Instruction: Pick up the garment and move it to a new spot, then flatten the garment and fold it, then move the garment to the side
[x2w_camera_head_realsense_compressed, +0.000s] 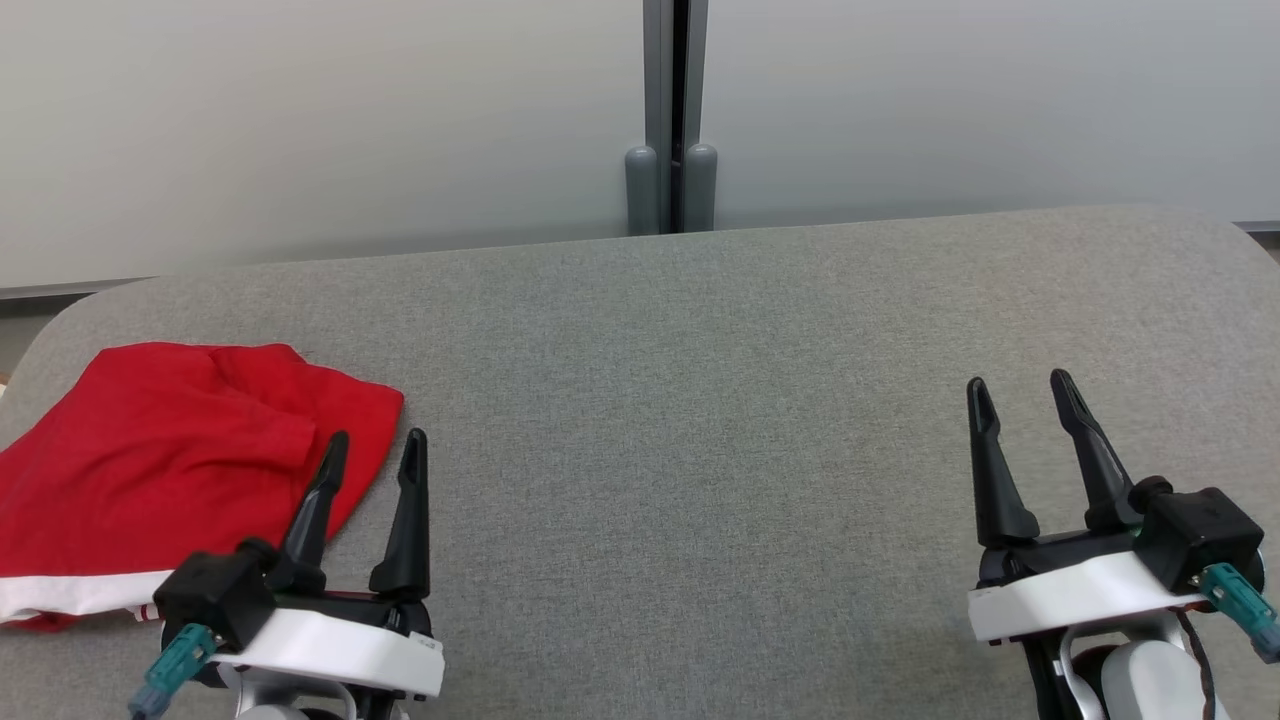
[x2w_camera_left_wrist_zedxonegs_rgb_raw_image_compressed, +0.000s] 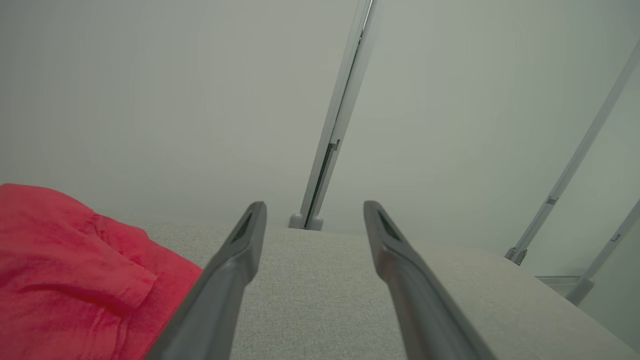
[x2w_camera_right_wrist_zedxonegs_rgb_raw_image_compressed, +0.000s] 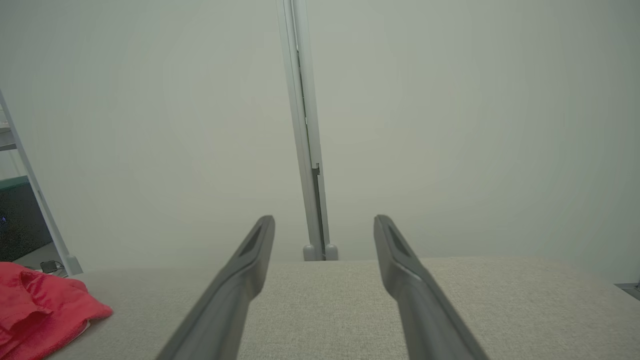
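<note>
You are looking down at a grey fabric-covered table with rounded corners. Behind the table stands a pale wall of panels, joined by a grey upright post at the table's far edge.

The red garment lies at the table's left end, toward the near edge. It is bunched into a rough slab with soft creases across its top. A white band runs along its near side, with a thin red stripe at one end.

The left gripper sits at the table's near-left part, with its two dark fingers spread well apart and nothing between them. In the head view its left finger crosses the garment's right edge. You cannot tell whether it touches the cloth. In the left wrist view the garment lies just left of that gripper, outside the gap.

The right gripper sits at the table's near-right part, well apart from the garment. Its fingers are also parted wide and hold nothing. In the right wrist view bare table shows between them, and the garment shows at the table's far left end.

Each gripper has a white housing and a teal connector at its outer side. A tiny dark mark on the left housing is too small to read.
</note>
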